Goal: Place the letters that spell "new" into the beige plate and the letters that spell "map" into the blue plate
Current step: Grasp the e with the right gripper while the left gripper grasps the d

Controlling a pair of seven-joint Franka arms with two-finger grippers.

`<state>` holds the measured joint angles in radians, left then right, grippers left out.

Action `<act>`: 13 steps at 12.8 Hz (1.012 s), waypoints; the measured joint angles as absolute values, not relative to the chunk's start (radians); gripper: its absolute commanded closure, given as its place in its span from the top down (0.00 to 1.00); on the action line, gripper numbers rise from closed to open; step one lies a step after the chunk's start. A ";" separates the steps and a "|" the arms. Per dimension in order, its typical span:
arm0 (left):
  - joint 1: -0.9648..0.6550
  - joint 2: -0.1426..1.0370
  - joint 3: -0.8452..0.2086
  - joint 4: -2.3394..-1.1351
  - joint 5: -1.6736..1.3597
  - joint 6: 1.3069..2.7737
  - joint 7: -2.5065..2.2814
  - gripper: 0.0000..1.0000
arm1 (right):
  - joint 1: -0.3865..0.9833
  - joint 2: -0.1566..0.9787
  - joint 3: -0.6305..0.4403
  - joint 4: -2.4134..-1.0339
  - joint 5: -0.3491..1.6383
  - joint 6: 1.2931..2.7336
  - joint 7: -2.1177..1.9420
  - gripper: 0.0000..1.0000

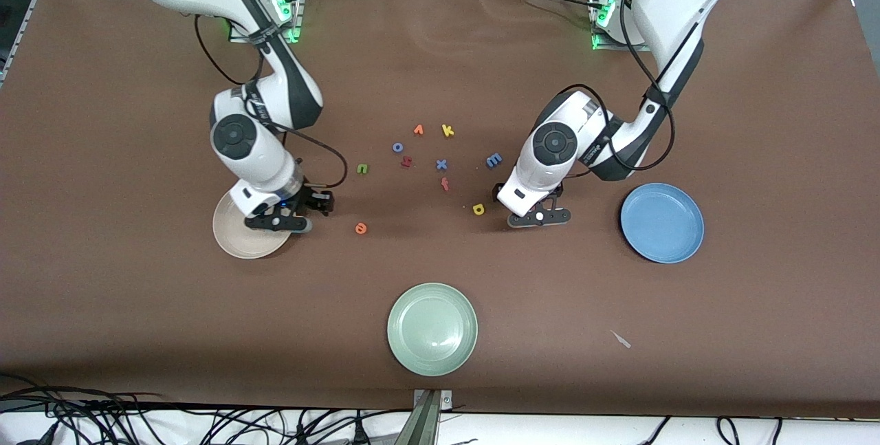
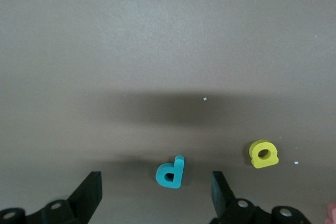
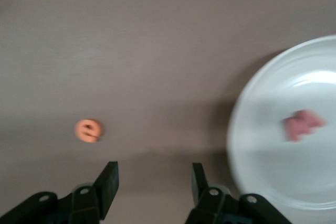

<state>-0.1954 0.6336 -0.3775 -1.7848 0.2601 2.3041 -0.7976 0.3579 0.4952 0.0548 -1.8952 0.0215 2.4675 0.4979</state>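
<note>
My left gripper (image 1: 499,192) (image 2: 156,184) is low over the table and open, with the teal p (image 2: 171,172) lying flat between its fingers, untouched. The yellow a (image 1: 478,209) (image 2: 262,153) lies close beside it, and the blue m (image 1: 493,160) a little farther from the camera. The blue plate (image 1: 662,223) is bare. My right gripper (image 1: 317,202) (image 3: 154,177) is open and holds nothing, just off the beige plate's (image 1: 234,239) rim. The salmon w (image 3: 303,125) lies in that plate. The orange e (image 1: 360,228) (image 3: 88,130) and green n (image 1: 362,168) lie on the table.
A pale green plate (image 1: 432,329) sits near the front edge. Spare letters lie mid-table: yellow k (image 1: 447,131), orange v (image 1: 418,130), blue x (image 1: 441,164), a blue ring letter (image 1: 397,147), a dark red letter (image 1: 406,161) and another red one (image 1: 445,184).
</note>
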 measured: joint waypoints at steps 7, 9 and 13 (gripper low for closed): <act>-0.213 0.692 -0.377 -1.785 0.313 2.335 -0.821 0.64 | 0.424 0.684 0.082 -1.711 0.018 2.483 0.665 0.64; -0.221 0.703 -0.377 -1.785 0.323 2.337 -0.825 0.51 | 0.424 0.697 0.081 -1.707 0.008 2.511 0.665 0.64; -0.224 0.706 -0.378 -1.784 0.324 2.341 -0.827 0.19 | 0.423 0.726 0.081 -1.708 -0.004 2.560 0.665 0.63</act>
<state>-0.2244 0.7055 -0.3784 -1.7837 0.3238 2.3409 -0.8266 0.4235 0.7259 0.0808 -1.7078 -0.0043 2.5597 0.6655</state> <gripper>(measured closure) 0.604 0.357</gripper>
